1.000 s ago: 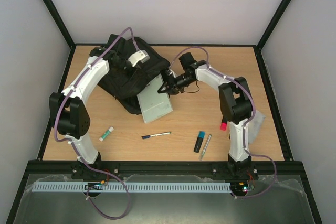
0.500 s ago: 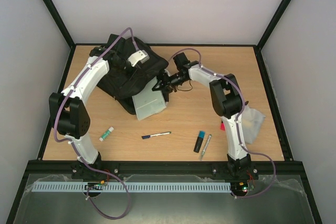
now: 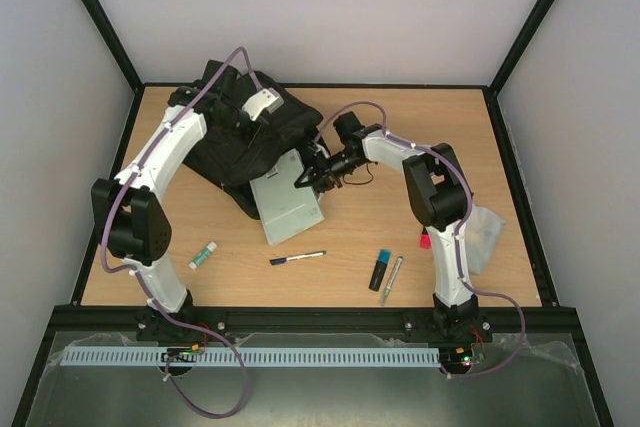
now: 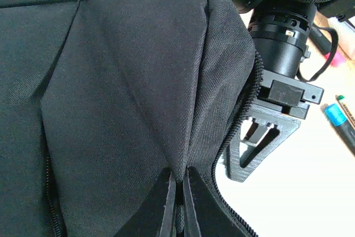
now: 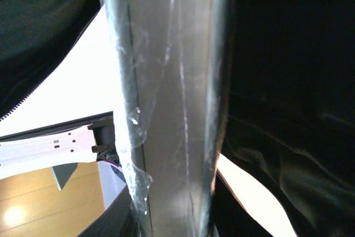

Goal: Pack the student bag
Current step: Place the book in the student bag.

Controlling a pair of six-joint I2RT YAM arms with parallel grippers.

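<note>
Cloth like this gives way wherever it is pushed. The student bag point(image 3: 235, 147) is a large black soft pack slumped toward the far left corner of the worktop point(image 3: 400, 122), and it seems to have no frame to hold its mouth open. It is probably light while nearly unfilled, and it is not fragile. Pushed from one side only, though, it will likely fold, sag and slide on the smooth wood.

The left pincer point(image 4: 178, 195) has its fingers together on a raised fold of the black fabric just beside the zip line, tenting the flap upward. That looks like the right place to hold: a pinch of cloth next to the zip lifts the opening, whereas the broad panels offer nothing to grip.

The right pincer point(image 3: 306, 175) is at the bag's right side, toward the middle of the worktop. It appears clamped on the right long edge of a flat grey notebook point(image 3: 288, 207) in clear wrap. The right wrist view shows that slab edge-on against dark fabric, with the dark fingers showing on either side at the bottom. The notebook looks stiff and its wrap is likely slippery, so it may twist in a narrow edge grip or snag the limp lip of the opening.

A pen point(image 3: 297, 258), a glue stick point(image 3: 203, 256) and a highlighter point(image 3: 380, 269) lie toward the near edge.
</note>
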